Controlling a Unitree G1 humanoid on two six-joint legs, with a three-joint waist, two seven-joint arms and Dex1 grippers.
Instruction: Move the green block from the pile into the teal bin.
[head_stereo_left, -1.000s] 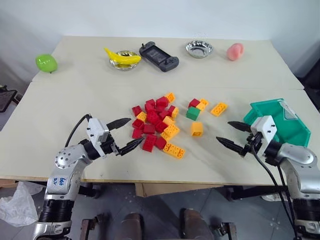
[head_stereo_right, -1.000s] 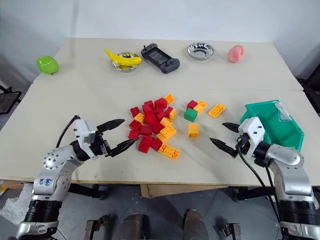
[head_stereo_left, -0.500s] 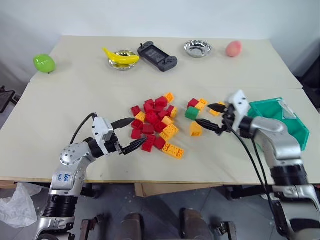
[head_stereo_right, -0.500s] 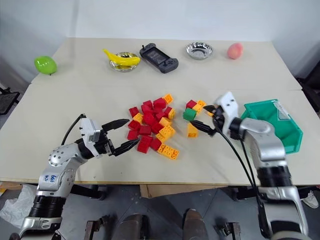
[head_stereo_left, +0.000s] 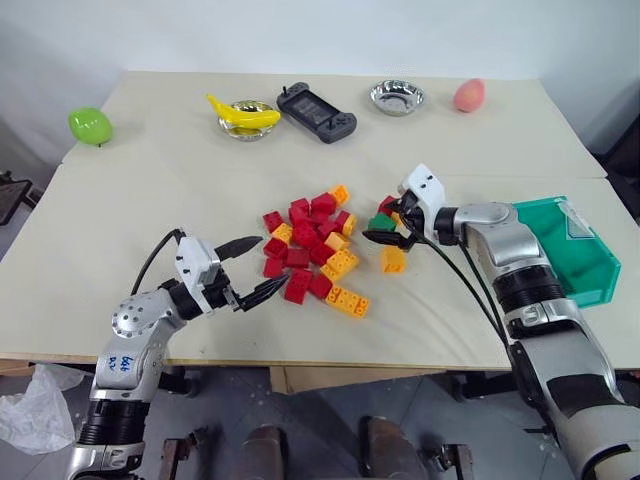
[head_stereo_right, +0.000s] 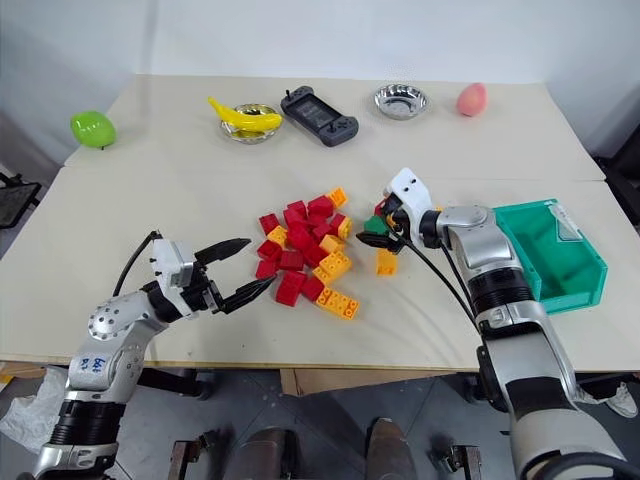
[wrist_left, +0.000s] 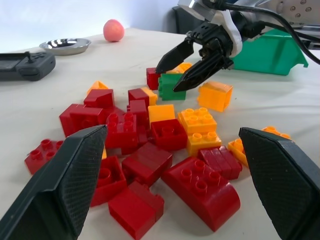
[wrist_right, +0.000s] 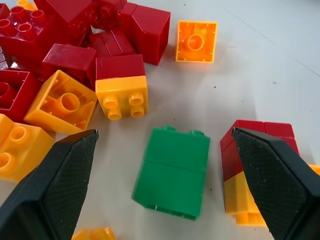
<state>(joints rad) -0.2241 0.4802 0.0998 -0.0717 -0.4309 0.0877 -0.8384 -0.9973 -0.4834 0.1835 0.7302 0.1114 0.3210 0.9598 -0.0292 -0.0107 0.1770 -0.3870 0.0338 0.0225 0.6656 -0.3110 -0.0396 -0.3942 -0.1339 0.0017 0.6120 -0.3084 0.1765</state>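
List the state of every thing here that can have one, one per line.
green block: on the table, not gripped, between the open jaws of the right end effector.
left end effector: open, holding nothing, beside the pile.
teal bin: upright, nothing visible inside.
two metal bowls: one looks empty, the other holds a banana.

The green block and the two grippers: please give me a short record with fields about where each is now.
green block: on the table, between the pile and the teal bin, beside a red-and-yellow brick
right gripper: open, fingers on either side of the green block, not closed on it
left gripper: open, at the pile's near left edge, holding nothing
teal bin: at the table's right edge, no block seen inside
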